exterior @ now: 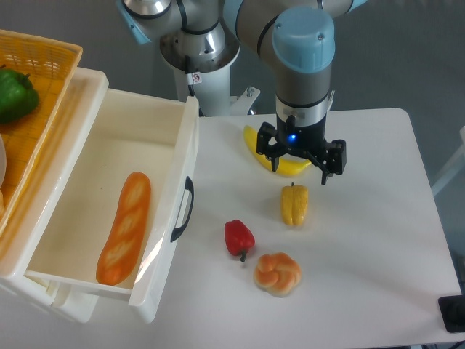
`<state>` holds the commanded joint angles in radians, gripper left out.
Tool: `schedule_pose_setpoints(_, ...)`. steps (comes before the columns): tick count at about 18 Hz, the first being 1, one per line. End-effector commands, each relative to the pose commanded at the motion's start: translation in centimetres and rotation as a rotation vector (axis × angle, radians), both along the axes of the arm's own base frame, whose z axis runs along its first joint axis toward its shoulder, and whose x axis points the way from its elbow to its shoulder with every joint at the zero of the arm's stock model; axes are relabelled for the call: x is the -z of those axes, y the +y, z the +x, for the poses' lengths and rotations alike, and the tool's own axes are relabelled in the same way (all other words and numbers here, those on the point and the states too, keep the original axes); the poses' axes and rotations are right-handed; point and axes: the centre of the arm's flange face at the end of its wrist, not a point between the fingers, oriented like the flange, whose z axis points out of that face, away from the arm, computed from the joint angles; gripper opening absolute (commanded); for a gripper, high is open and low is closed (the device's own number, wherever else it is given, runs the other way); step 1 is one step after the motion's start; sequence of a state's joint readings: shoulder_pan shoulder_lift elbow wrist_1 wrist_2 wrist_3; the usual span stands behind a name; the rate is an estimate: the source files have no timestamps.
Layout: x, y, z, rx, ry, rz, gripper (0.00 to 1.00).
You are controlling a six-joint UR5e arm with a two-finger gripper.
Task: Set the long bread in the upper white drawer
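Where the counter (pixel 363 291) comes nearest the camera, a round knotted bun (pixel 277 274) sits alone on the white surface. Just behind it, to the left: a red pepper (pixel 239 237), stem toward the bun, apart from it. Further back and right, a yellow pepper (pixel 294 204), upright-ish, well clear of both.

At left the upper white drawer (pixel 174 218) stands pulled out, dark curved handle on its front wall facing the peppers. The long bread (pixel 125 227) lies flat on the drawer floor, lengthwise front to back, nearer the front-right side, close to the handle wall. Nothing holds it.

Claw (pixel 299 166) hangs over the counter behind the yellow pepper, not touching it. Fingers spread wide, empty; one dark fingertip (pixel 324 173) points down at right, the other at left over a yellow banana (pixel 285 166). Whether the left tip touches the banana, cannot tell. Blue light lit on the wrist. Arm comes down near vertical from above, pale blue cap on the joint over the grey wrist column.

Far left, behind the drawer: woven yellow-orange basket (pixel 43 65) with a green pepper (pixel 14 94) inside. Arm's base mounts at the counter's back edge.
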<state>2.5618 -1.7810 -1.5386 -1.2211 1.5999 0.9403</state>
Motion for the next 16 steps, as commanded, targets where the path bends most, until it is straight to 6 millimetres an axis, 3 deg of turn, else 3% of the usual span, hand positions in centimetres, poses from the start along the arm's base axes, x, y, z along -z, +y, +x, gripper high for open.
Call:
schedule_pose_setpoints(5,2.0,0.7,0.4,0.009,-0.021,-0.013,1.00)
schedule_pose_setpoints(11,5.2,1.8,-1.0,-0.070,-0.065,-0.031,1.00)
schedule_pose_setpoints(16,6.1,2.4,-1.9,-0.107,-0.080,-0.027,1.00)
